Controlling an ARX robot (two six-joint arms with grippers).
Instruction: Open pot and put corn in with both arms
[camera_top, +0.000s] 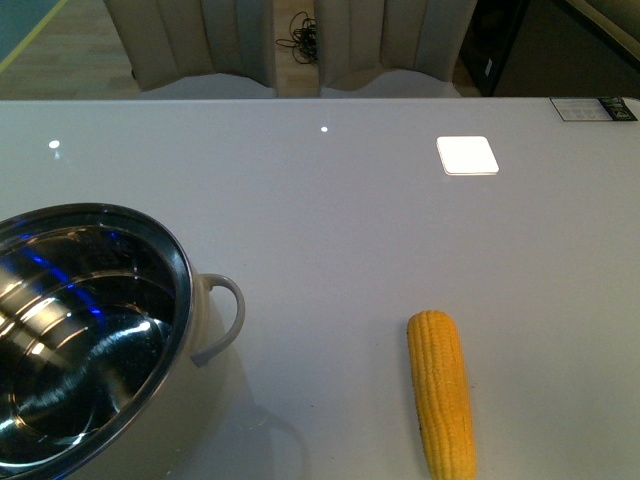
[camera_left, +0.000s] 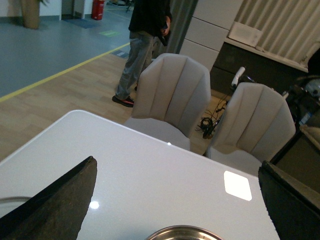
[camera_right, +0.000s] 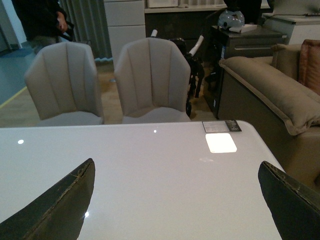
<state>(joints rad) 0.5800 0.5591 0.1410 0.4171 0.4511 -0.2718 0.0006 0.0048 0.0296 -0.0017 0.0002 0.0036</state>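
Note:
The pot (camera_top: 182, 262) stands at the front left of the white table, cut off by the picture's edge, with its shiny steel inside showing and its cream loop handle (camera_top: 222, 315) turned to the right. No lid or knob shows. The corn (camera_top: 441, 392) lies lengthwise at the front right, well apart from the pot. Neither arm shows in the front view. My left gripper (camera_left: 177, 165) is open and empty above the table, with the pot's steel rim (camera_left: 182, 231) just below it. My right gripper (camera_right: 176, 165) is open and empty over bare table.
A bright white square (camera_top: 467, 155) and a small label (camera_top: 594, 108) lie at the table's far right. Two beige chairs (camera_right: 150, 75) stand behind the far edge. A sofa (camera_right: 270, 85) is beyond the right end. A person (camera_left: 145, 45) stands behind the chairs.

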